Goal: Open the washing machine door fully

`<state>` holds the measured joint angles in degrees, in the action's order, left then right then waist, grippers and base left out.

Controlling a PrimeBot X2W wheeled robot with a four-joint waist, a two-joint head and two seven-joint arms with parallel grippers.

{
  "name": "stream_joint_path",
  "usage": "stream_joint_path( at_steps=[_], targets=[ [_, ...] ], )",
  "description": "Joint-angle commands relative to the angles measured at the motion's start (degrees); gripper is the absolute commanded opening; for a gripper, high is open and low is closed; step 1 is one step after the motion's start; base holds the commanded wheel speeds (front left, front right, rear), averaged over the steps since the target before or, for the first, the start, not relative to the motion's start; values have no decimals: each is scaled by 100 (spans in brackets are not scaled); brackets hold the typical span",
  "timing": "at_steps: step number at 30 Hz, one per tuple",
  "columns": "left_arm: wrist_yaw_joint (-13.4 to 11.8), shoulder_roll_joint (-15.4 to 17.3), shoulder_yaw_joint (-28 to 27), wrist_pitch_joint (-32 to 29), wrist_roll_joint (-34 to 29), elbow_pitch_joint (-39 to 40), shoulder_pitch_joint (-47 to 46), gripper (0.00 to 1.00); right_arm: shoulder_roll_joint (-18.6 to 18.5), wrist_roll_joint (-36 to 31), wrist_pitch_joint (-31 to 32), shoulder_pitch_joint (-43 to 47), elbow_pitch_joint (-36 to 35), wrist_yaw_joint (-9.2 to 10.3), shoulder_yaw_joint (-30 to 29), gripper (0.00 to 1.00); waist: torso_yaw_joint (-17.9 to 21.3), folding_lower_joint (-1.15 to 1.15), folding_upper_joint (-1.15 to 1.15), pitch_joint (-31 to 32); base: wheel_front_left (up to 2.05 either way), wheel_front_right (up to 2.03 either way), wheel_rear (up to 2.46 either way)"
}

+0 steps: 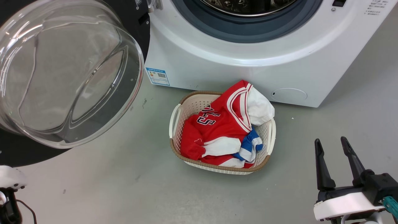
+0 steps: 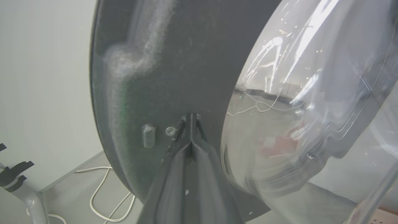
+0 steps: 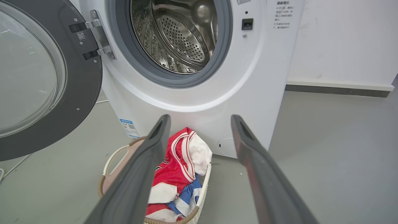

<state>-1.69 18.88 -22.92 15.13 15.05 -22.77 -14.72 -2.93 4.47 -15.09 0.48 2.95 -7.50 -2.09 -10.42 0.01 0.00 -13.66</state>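
1. One white laundry basket (image 1: pixel 173 119) sits on the grey floor (image 1: pixel 124 180), just in front of the washing machine (image 1: pixel 236 68) at its 6 o'clock. It holds a red jersey (image 1: pixel 217 127) with white trim, bundled with white and blue cloth.
2. The machine's steel drum (image 3: pixel 180 37) shows perforated walls inside a grey rubber ring.
3. The washing machine door (image 1: pixel 62 74) stands swung out at 9 o'clock of the drum opening, hanging on a metal hinge (image 3: pixel 99 34).
4. The left gripper (image 2: pixel 190 118) has its fingers pressed together with nothing between them. Its tips are at the door's dark inner ring, and whether they touch it cannot be told. The glass bowl (image 2: pixel 295 109) bulges at their 3 o'clock.
5. The right gripper (image 1: pixel 330 140) is spread wide and empty at 4 o'clock in the head view. The door lies well apart from it, toward 10 o'clock.
6. The door is a glossy black disc around a clear, reflective bowl.
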Motion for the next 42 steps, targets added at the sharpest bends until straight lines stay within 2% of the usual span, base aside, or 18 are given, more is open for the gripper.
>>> stream_joint_path(
  at_steps=[1,7,10,18,27,42],
  targets=[
    [4,30,-68,4,-42,-48,-99,0,10,-39,-10,15,0,1,-9,100,10,-1,0,25,0,0,0],
    [201,-93,-75,4,-216,-124,38,0,11,15,-10,86,37,1,-9,100,41,-1,0,230,0,0,0],
    [326,-253,-66,4,-267,-42,205,0,10,71,-10,156,47,1,-19,100,75,-1,0,407,0,0,0],
    [472,-542,103,9,-663,695,776,0,10,147,-10,358,-94,1,-121,100,170,-1,0,844,0,0,0],
    [574,-1026,779,8,-1142,1720,1341,0,10,220,-10,544,-386,1,-172,100,320,-1,0,1191,0,0,0],
    [669,-1458,1749,8,-1320,2306,1957,0,11,411,-10,802,-523,1,-206,100,774,-1,0,1473,0,0,0]
  ],
)
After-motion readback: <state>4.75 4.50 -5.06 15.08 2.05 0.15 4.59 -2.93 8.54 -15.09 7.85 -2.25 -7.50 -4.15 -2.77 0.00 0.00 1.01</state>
